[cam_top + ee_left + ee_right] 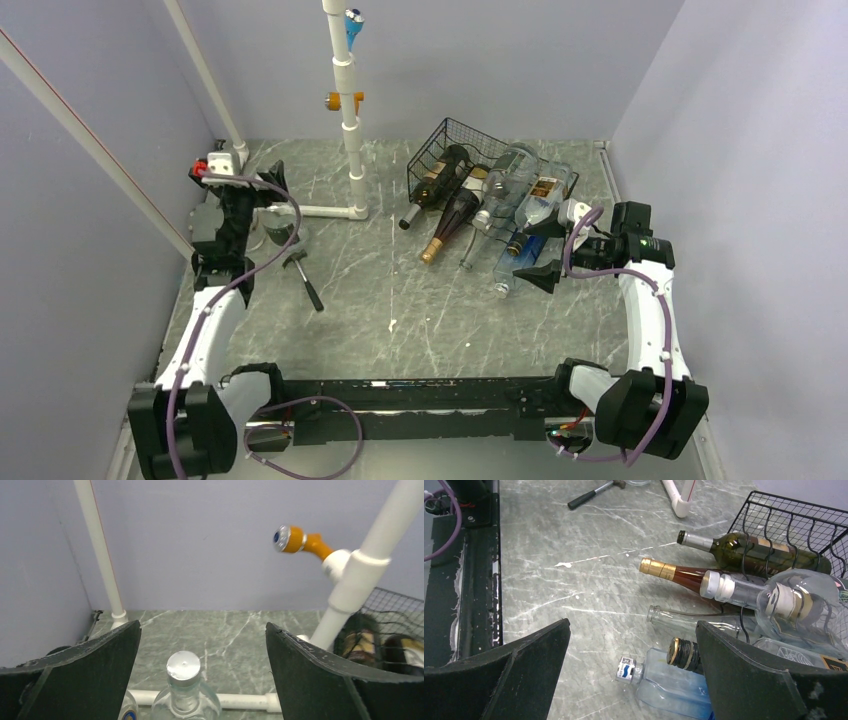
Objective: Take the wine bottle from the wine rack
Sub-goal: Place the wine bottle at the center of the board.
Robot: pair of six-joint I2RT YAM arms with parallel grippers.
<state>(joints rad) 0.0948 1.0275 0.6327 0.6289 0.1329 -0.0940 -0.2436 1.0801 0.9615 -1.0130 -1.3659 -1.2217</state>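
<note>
Tabletop scene, task under way. Grey marbled table (420, 330) carries, at its far right-centre, the black wire wine rack (447, 133), which sits tilted with several bottles lying in its rows, necks pointing toward the arms. A white pipe frame (348, 110) rises from the table left of the rack.

The left gripper (202, 625) hangs over the far-left part of the table with its fingers spread wide. Between and below them a clear bottle (184, 702) with a silver cap stands upright on the table, touched by neither finger and well apart from the rack. The right gripper (632, 623), also spread wide and holding nothing, hovers at the right end of the rack, near the clear and blue-tinted bottles.

In the rack a green bottle (749, 547) and, beside it, a brown bottle (684, 575) with gold foil lie side by side; clear and blue-tinted bottles crowd the nearer end.

A hammer (305, 278) lies on the table between left arm and rack. An orange fitting (297, 540) juts from the pipe.

Judged progress: one bottle appears already set aside; wine bottles remain racked, so reaching, gripping and drawing one out is yet to be done.
</note>
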